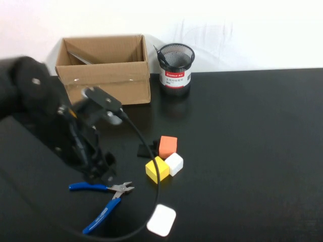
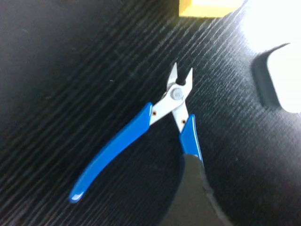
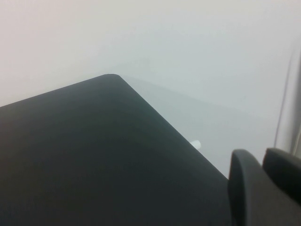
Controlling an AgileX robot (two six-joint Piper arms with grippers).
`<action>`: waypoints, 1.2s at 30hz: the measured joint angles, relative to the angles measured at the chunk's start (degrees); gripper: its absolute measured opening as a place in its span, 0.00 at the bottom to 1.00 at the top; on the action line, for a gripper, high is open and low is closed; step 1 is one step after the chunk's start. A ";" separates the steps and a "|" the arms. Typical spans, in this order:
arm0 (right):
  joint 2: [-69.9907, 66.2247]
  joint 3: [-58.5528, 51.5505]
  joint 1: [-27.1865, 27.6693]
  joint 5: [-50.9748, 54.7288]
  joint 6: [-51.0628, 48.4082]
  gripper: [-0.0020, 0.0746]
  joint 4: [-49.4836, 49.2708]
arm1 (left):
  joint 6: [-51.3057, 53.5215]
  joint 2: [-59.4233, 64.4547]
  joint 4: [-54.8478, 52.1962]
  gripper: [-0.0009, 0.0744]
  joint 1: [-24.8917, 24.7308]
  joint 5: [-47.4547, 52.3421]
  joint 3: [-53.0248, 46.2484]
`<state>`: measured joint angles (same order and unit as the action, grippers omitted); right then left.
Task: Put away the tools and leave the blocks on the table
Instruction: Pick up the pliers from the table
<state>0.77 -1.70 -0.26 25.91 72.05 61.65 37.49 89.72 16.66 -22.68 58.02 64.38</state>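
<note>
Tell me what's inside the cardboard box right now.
The cardboard box shows one thin metal strip leaning in its back left corner; its floor is hidden by the front wall. The left gripper hovers over the blue-handled pliers. The right gripper is parked off-table.

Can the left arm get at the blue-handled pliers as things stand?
Probably yes. The left gripper hangs right over one handle of the blue-handled pliers, which lie open on bare table, apart from the yellow block. Right gripper is parked away.

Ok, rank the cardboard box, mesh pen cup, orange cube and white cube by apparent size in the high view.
1. Cardboard box, clearly largest.
2. Mesh pen cup.
3. Orange cube.
4. White cube, slightly smaller than the orange one.

Box and cup sit farther from the camera, so their lead is secure. Left gripper hovers by the pliers; right gripper is parked off-table.
</note>
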 joint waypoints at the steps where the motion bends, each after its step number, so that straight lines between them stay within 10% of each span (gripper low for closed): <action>1: 0.00 0.00 0.00 0.00 0.00 0.06 0.00 | 0.00 1.67 0.42 0.57 0.00 -0.57 0.00; 18: 0.00 0.00 0.00 0.09 0.00 0.06 0.00 | 0.16 17.39 -2.08 0.57 -2.87 -11.67 0.81; 27: 0.00 0.00 0.00 0.09 0.00 0.06 0.00 | -3.21 19.18 -5.59 0.33 -3.32 -11.80 1.92; 36: 0.00 0.00 0.00 0.09 0.00 0.06 0.00 | -5.02 18.04 -6.95 0.35 -3.41 -12.31 1.80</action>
<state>0.77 -1.70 -0.26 26.00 72.05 61.65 32.47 107.76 9.70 -26.09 45.71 66.17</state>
